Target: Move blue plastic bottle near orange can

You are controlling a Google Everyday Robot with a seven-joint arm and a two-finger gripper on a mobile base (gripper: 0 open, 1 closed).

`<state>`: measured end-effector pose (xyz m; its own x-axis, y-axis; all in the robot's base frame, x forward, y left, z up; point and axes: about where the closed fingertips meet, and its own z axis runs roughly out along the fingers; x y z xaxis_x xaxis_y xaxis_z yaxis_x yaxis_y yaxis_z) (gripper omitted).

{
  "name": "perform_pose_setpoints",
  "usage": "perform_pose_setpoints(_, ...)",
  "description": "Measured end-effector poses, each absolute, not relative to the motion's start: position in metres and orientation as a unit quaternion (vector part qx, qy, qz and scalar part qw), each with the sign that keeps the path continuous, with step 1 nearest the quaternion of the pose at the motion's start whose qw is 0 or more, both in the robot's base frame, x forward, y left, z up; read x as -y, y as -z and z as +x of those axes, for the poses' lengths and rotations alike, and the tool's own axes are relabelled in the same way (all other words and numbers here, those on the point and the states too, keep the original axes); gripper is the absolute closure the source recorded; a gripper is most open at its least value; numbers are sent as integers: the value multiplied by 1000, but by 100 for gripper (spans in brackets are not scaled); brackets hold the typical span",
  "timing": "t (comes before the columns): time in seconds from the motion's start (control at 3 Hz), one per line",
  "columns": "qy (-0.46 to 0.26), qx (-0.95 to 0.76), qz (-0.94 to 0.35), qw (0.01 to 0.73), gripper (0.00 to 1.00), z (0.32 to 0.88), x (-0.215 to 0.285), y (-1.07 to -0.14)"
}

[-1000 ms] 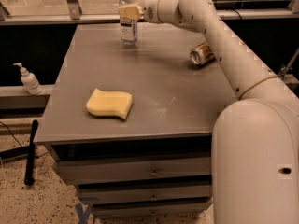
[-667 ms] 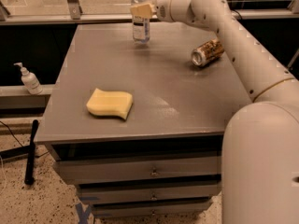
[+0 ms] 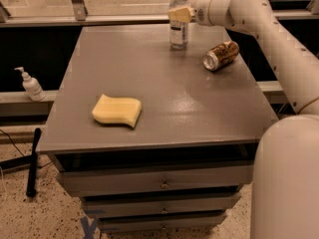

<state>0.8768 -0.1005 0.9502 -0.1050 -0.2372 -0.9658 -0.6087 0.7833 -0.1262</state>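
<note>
Tool and blue plastic bottle: both shifted right along the far edge of the table since the earlier frame. Tool pinches the bottle just above its label. Bottle upright; whether its base touches the table cannot be told. Orange can: on its side, near the bottle, to its right, apart. Yellow sponge: front left, well apart.
</note>
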Motion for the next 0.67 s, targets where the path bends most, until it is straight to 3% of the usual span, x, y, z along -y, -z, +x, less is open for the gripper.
perform_pose_setpoints(0.67, -88, -744, -254, 612, 100, 862, 190, -964)
